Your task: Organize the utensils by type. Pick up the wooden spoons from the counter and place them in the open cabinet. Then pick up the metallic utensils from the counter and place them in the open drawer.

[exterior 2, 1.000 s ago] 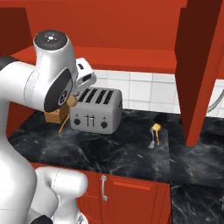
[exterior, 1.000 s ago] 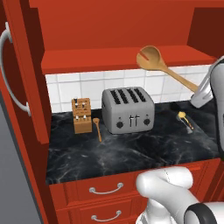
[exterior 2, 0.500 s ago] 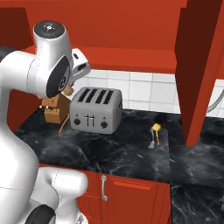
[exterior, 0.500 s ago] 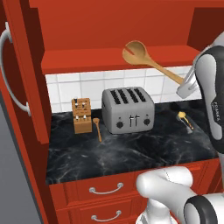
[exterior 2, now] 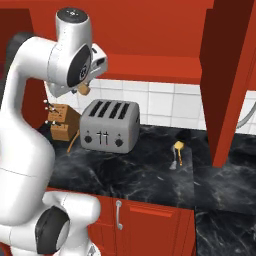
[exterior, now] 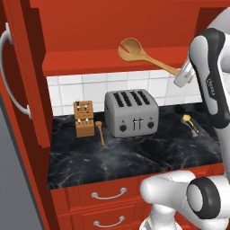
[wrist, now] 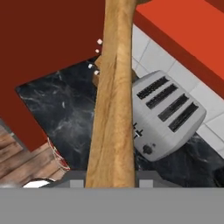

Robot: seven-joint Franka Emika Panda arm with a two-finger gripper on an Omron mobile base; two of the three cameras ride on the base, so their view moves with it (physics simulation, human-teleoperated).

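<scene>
Gripping a light-brown wooden spoon (exterior: pixel 146 56) by the end of its long handle, the white arm's two-finger gripper (exterior: pixel 183 75) is clamped on it above the boxy silver four-slot toaster (exterior: pixel 131 112), the oval bowl up at the red cabinet shelf board (exterior: pixel 90 60). Left of the toaster on the black marble counter (exterior: pixel 134 152), a second wooden spoon (exterior: pixel 99 131) lies beside the wooden knife block (exterior: pixel 84 117). Right of the toaster lies a small gold-tinted metal utensil (exterior 2: pixel 177 155).

Matt grained wooden spoon (exterior: pixel 141 56), brushed-metal toaster (exterior: pixel 131 112), glossy veined black marble counter (exterior: pixel 134 155), smooth red cabinet (exterior: pixel 112 60), glazed white tiles (exterior: pixel 148 87).
</scene>
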